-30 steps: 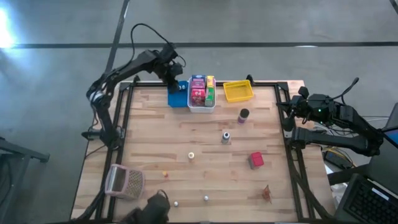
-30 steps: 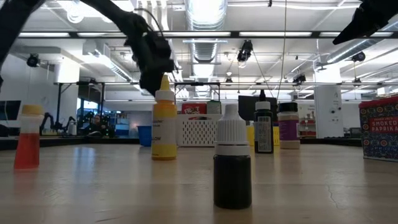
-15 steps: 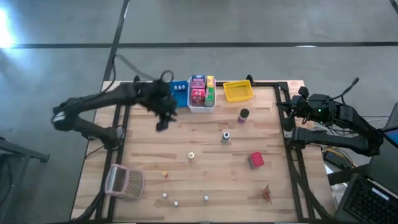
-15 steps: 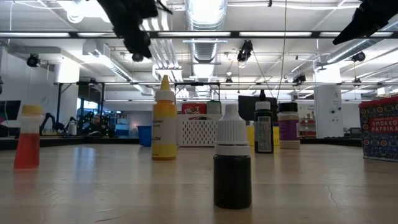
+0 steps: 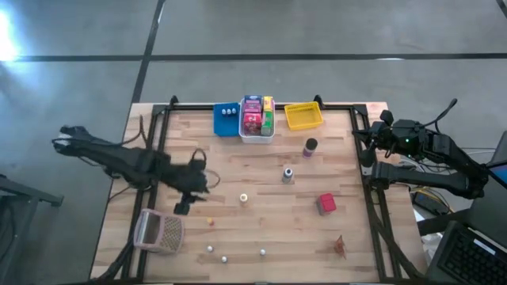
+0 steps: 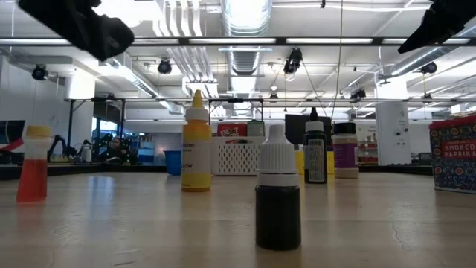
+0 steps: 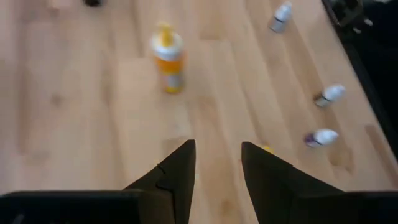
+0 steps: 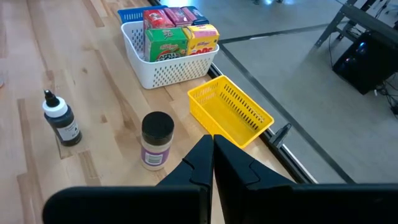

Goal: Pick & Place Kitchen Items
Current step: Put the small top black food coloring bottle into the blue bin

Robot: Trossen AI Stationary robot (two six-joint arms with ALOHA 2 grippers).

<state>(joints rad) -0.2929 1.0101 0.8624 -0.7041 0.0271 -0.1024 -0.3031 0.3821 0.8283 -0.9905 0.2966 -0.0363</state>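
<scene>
My left gripper (image 5: pixel 183 207) hovers open above the table's left middle, nothing between its fingers (image 7: pixel 217 158). Ahead of it stands a yellow-capped bottle (image 7: pixel 168 59) (image 5: pixel 243 198), and a tiny yellow item (image 7: pixel 266 149) lies just beyond its fingertips. Three small white bottles (image 5: pixel 224 258) lie near the front edge. A white-capped dark bottle (image 5: pixel 287 174), a dark-lidded jar (image 5: pixel 310 146) and a red box (image 5: pixel 325 203) stand on the right half. My right gripper (image 8: pixel 213 152) waits shut, raised beside the table's right edge.
At the far edge stand a blue bin (image 5: pixel 227 120), a white bin (image 5: pixel 256 131) holding colourful boxes, and a yellow bin (image 5: pixel 303 116). A pinkish mesh basket (image 5: pixel 161 231) lies at the near left, close to my left gripper. A brownish item (image 5: pixel 339 247) lies near right.
My left gripper has swung away from the blue bin at the far edge, toward the table's left and near edges, turning as it went. It now hangs over the left middle of the table. No item on the table has moved.
</scene>
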